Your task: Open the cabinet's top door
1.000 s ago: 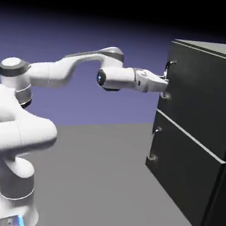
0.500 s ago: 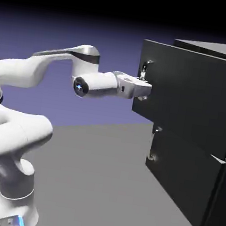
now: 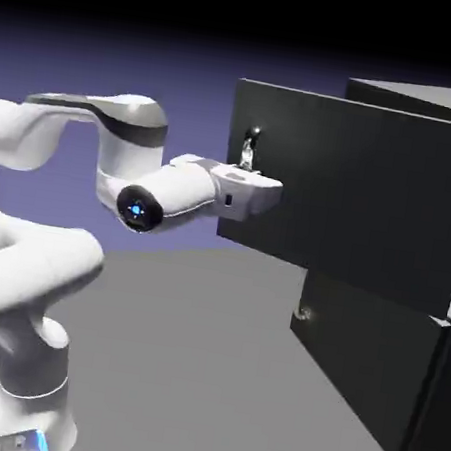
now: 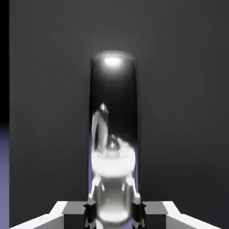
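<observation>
The dark grey cabinet [image 3: 403, 285] stands at the exterior view's right. Its top door [image 3: 365, 199] stands well out from the cabinet's front, toward the arm. A thin silvery handle [image 3: 249, 148] sits near the door's left edge. My gripper [image 3: 264, 193] is at that handle, shut on its lower part. In the hand view the shiny handle [image 4: 113, 134] fills the middle against the grey door panel [image 4: 188, 112], and my gripper [image 4: 114, 212] is clamped on it at the bottom edge. The lower panel [image 3: 362, 360] stays flush with its own small handle [image 3: 303, 314].
A grey table [image 3: 199, 367] stretches below the arm and cabinet. The white arm [image 3: 62, 197] rises from the lower left and bends back on itself behind the hand.
The top door has come steadily out toward the exterior view's left. My gripper, still shut on the handle, has moved left with it, and the arm has folded back.
</observation>
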